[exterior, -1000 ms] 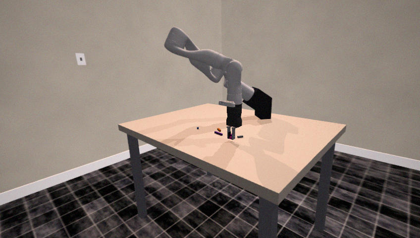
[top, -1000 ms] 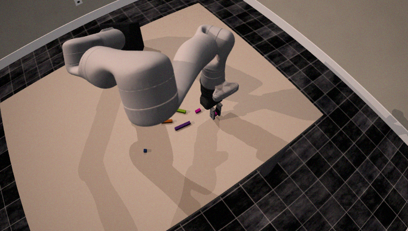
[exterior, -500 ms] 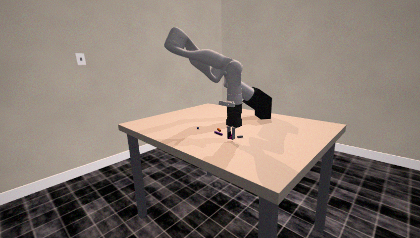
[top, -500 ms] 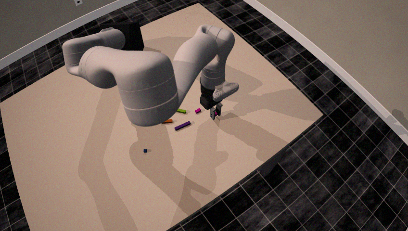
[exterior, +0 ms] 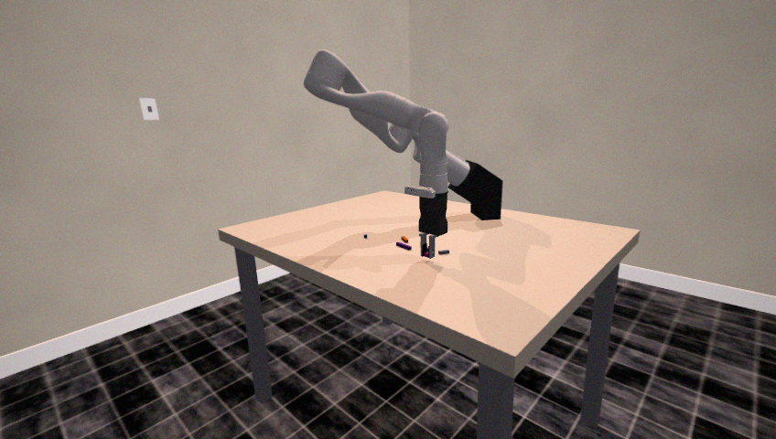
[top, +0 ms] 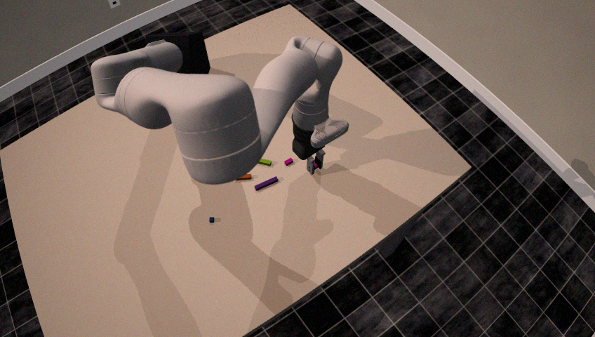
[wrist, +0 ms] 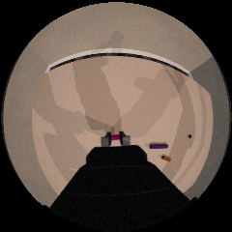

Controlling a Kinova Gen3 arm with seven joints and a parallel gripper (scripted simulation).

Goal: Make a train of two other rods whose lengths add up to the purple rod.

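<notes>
- Near the counter (top: 375,125) middle, the fingers (top: 309,166) are clamped on a magenta rod (wrist: 115,138), low over the surface.
- Purple rod (top: 266,183) lies well apart; orange rod (top: 245,177) lies beside it.
- I judge orange the partner: carry magenta there level, turn it along orange's line, set ends nearly touching.
- Keep the second magenta rod (top: 288,161) and lime rod (top: 264,161) apart.

From above you see the gripper (top: 313,163) pinching a magenta rod (top: 316,166), with another magenta rod (top: 288,161), lime rod (top: 264,161) and purple rod (top: 266,183) nearby on the table (top: 104,234).
</notes>
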